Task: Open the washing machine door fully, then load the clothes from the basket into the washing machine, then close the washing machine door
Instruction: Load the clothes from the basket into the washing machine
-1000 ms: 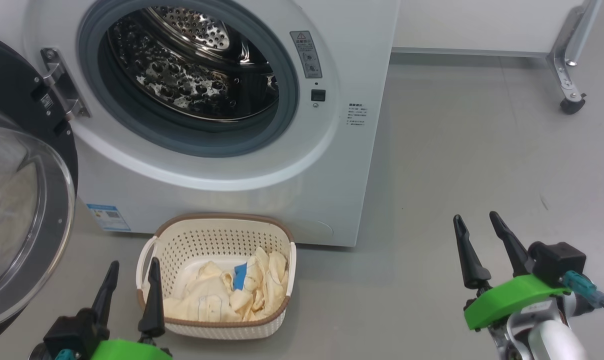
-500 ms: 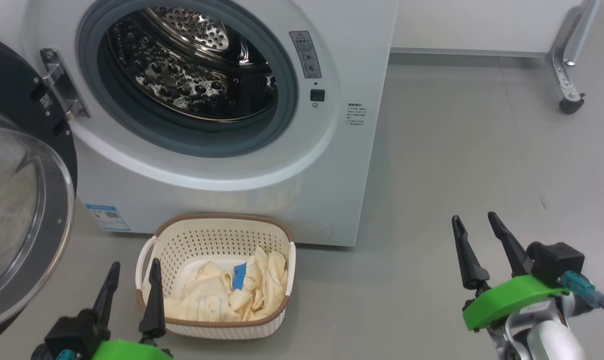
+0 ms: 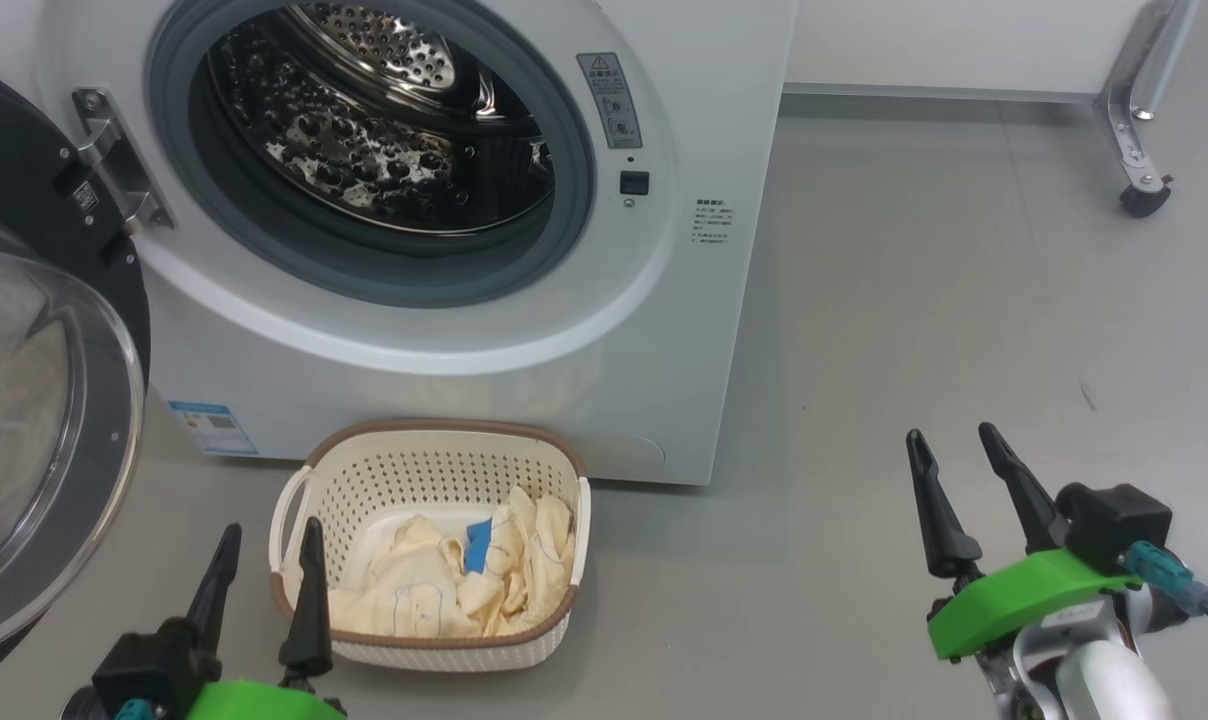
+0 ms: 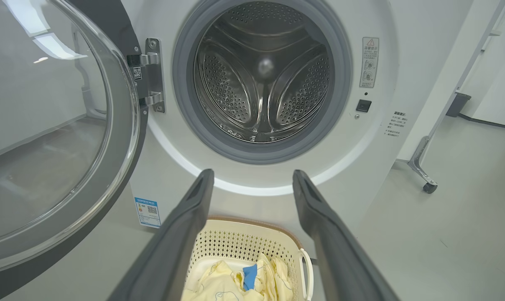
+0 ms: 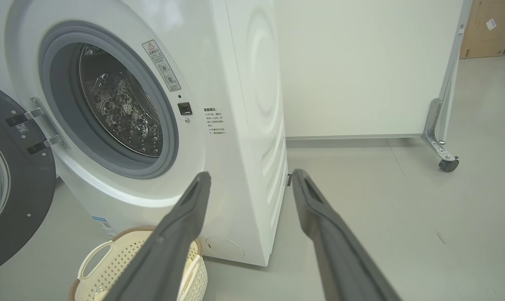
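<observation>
Nearest the head camera, the left claw (image 3: 270, 530) and right claw (image 3: 951, 435) hover spread wide and empty, the left just beside the basket (image 3: 434, 428) holding the clothes (image 3: 444, 590), beyond which stands the washing machine (image 3: 644, 380), the washing machine door (image 3: 44, 400) swung open leftward.

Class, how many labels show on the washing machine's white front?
3 on the washing machine: grey warning label right of the drum, small printed text farther right, blue label low left. More may be hidden.
</observation>
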Controlling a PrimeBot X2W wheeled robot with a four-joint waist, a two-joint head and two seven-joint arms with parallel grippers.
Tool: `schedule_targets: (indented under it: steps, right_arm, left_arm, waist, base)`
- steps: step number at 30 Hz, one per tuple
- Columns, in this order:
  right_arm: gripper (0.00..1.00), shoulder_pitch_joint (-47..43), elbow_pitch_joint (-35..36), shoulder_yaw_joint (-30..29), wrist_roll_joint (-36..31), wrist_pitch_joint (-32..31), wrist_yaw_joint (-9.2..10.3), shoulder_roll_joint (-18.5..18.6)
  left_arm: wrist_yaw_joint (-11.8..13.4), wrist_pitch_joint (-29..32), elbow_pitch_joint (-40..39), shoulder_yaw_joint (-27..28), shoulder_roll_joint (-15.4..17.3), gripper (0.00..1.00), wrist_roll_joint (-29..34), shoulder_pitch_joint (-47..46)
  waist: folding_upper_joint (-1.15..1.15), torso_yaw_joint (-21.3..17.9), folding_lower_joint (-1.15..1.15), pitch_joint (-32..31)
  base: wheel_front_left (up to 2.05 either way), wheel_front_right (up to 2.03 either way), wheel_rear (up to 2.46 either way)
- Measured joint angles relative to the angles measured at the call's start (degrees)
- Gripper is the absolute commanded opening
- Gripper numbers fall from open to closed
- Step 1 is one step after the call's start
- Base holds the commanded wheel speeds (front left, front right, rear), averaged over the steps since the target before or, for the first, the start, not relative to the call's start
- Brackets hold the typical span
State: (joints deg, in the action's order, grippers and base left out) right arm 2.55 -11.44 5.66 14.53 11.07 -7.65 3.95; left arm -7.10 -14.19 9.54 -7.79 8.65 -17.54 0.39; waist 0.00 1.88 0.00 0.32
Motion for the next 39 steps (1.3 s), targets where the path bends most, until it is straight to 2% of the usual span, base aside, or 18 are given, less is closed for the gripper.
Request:
schedule_targets:
  steps: [11,18,29,36,39]
  right_arm:
    - [1.0,0.0,0.2,-0.1,-0.2,0.0,0.0,0.0]
    - [1.0,0.5,1.2,-0.4,-0.5,0.0,0.0,0.0]
    - [1.0,4.4,3.2,-1.5,-1.5,-0.3,0.0,0.6]
    - [1.0,7.6,4.0,-1.6,-2.3,-0.3,0.0,0.8]
    - [1.0,9.4,4.4,-1.6,-2.4,-0.1,0.0,0.8]
  left_arm:
    - [0.0,0.0,0.1,0.0,-0.2,1.0,0.0,0.0]
    - [0.0,0.0,0.3,-0.3,-0.4,1.0,0.4,-0.8]
    - [-0.2,-0.3,5.3,-1.4,-1.2,1.0,-0.3,-9.2]
    - [-0.4,-0.4,13.8,-5.0,0.3,1.0,-2.1,-18.9]
    - [-0.4,-0.4,18.4,-4.5,0.6,1.0,-4.8,-23.6]
  waist:
    - [0.0,0.1,0.0,1.0]
    - [0.0,0.0,0.0,4.2]
    - [0.0,-0.5,0.01,13.6]
    - [0.0,-1.5,0.02,21.9]
    - [0.0,-2.3,0.02,25.4]
  base:
    - [0.0,0.0,0.0]
    - [0.0,0.0,0.0]
    - [0.0,0.0,0.0]
    - [0.0,0.0,0.0]
    - [0.0,0.0,0.0]
